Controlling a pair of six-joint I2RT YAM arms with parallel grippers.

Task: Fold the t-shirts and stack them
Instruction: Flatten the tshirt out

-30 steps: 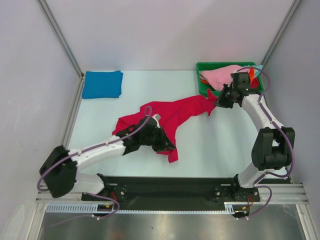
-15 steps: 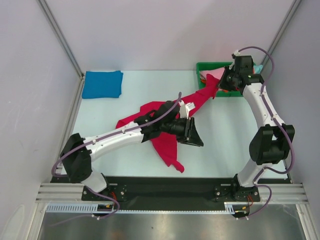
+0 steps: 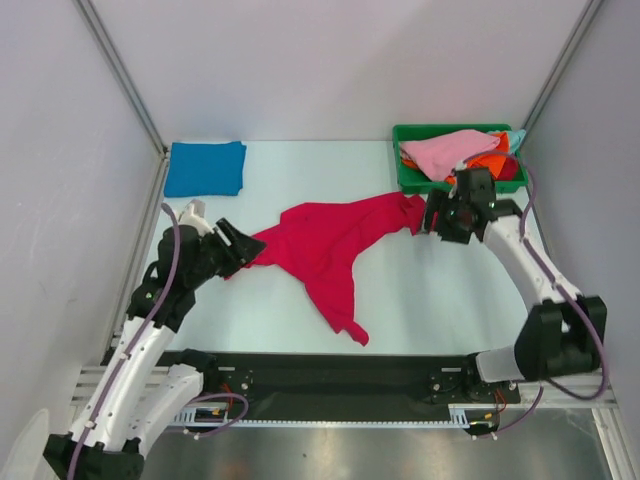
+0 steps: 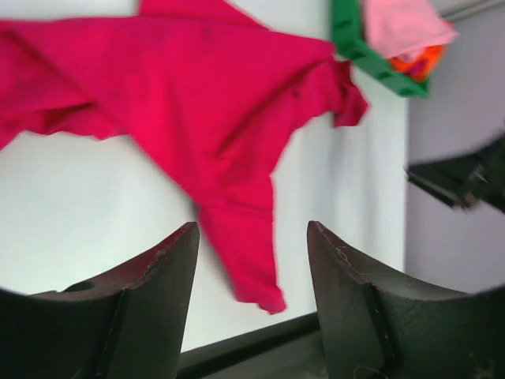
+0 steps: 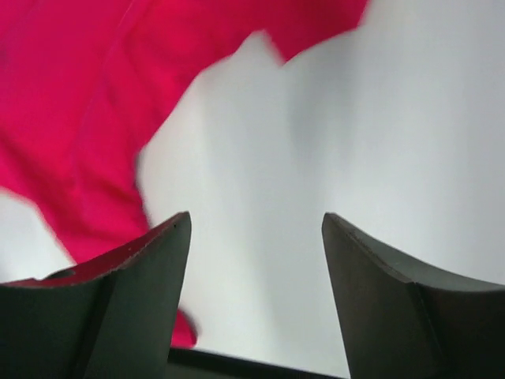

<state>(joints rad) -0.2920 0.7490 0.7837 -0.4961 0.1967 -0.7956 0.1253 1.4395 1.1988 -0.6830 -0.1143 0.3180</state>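
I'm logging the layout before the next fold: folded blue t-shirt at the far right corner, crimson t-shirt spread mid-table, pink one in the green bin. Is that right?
Not quite: the top external view shows the folded blue t-shirt at the far left corner. The crimson t-shirt does lie spread mid-table, and the pink t-shirt is in the green bin.

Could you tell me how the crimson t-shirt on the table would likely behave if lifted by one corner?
Probably floppy: the crimson t-shirt lies wrinkled and sprawled, so the rest would likely sag and trail. It looks thin, so probably light. Pushed across the table, it would likely bunch up.
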